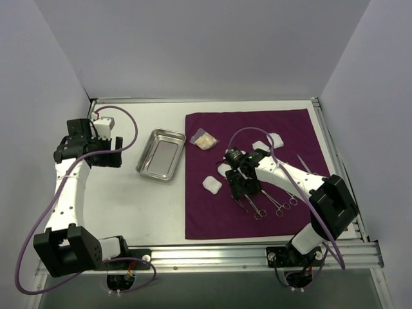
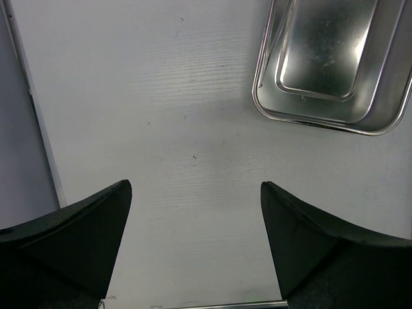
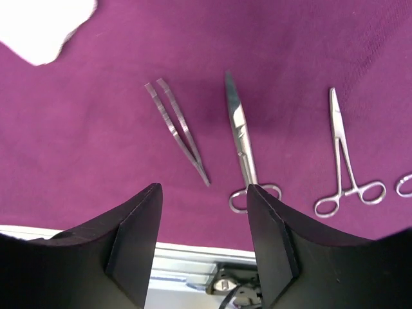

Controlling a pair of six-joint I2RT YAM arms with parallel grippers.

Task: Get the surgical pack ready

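Overhead, large dark purple cloth (image 1: 212, 129) lies spread flat on the right half of the white tabletop (image 2: 161, 96), its near edge close to the table's front rail. Small rectangular steel tray (image 1: 161, 154) sits on bare table just left of the cloth, angled, not touching it; a thin metal instrument lies inside. Small white gauze pads lie on the cloth: one (image 1: 212, 185) near its left edge, another just beyond it, two more (image 1: 277, 138) toward the far side. A crumpled pale yellowish wad (image 1: 205, 139) rests at the cloth's far-left corner; cannot tell what it is. Thin metal instruments lie in a row by the cloth's near edge, tips pointing away from the arms: flat metal tweezers (image 3: 177, 129), ring-handled scissors (image 3: 241, 138) beside them, ring-handled forceps (image 3: 344, 161) further along. One more thin instrument (image 1: 304, 163) lies apart on the cloth's right side. Right gripper (image 3: 205, 193) hangs over the tweezers and scissors, fingers apart, nothing between them. Left gripper (image 2: 195, 187) hovers over bare tabletop near the tray, fingers spread wide, holding nothing.
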